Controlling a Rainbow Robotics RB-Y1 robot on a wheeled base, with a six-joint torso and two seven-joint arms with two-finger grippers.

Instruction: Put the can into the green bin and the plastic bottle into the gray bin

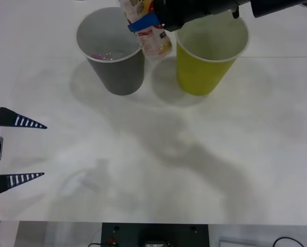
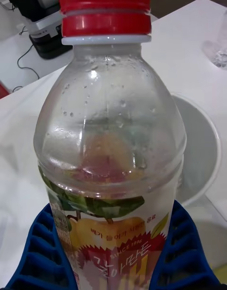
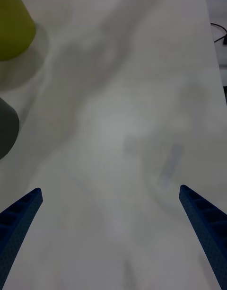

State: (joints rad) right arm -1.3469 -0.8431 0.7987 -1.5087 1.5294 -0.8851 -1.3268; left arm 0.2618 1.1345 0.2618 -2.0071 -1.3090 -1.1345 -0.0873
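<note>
the right gripper [image 1: 145, 23] has its blue fingers [image 2: 182, 252] clamped on the plastic bottle [image 1: 152, 36], carrying it in the air between the gray bin [image 1: 112, 49] and the green bin [image 1: 210, 54] near the table's [image 1: 153, 154] far edge, likely lining up the gray one. the left gripper [image 1: 24, 149] waits wide open and empty at the left edge. something pinkish in the gray bin is hard to identify; the bottle's base is hidden.

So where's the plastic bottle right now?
In the front view the plastic bottle hangs in the right gripper at the table's far side, between the gray bin and green bin.
</note>
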